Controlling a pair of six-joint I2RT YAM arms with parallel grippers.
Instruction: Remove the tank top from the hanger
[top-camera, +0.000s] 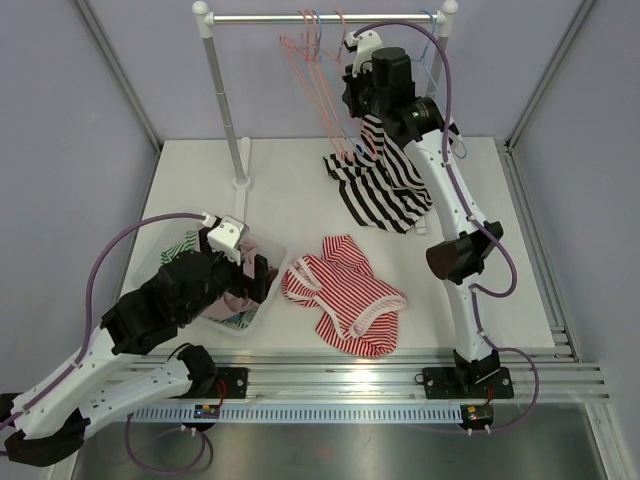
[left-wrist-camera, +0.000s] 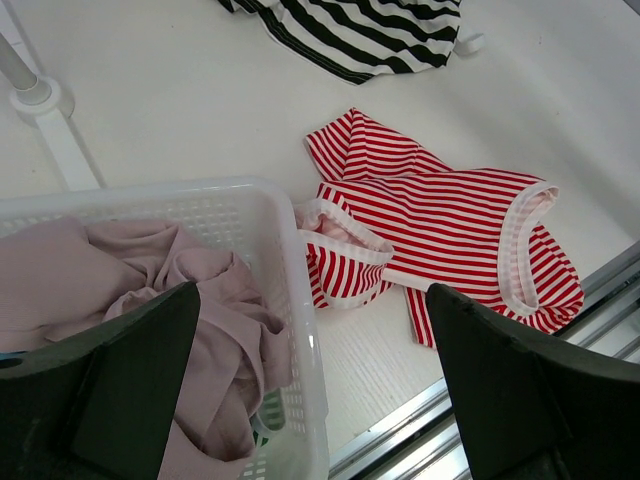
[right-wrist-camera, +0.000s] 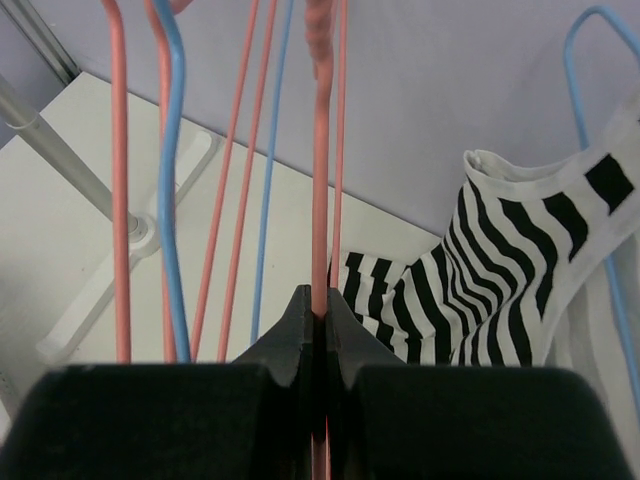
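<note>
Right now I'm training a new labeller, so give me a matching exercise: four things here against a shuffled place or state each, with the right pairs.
1 red-striped top
2 pinkish cloth
3 right gripper
4 left gripper

A shut on a pink hanger
B open
C in the white basket
D flat on the table

Pairs: 1-D, 2-C, 3-A, 4-B

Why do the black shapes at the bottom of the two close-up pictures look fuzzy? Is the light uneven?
Left wrist view: the left fingers sit too near the lens, so they blur; the red-striped top is sharp. Right wrist view: the right fingers are equally soft, the pink hanger slightly soft. Top view: even, soft light, only faint shadows on the table.
</note>
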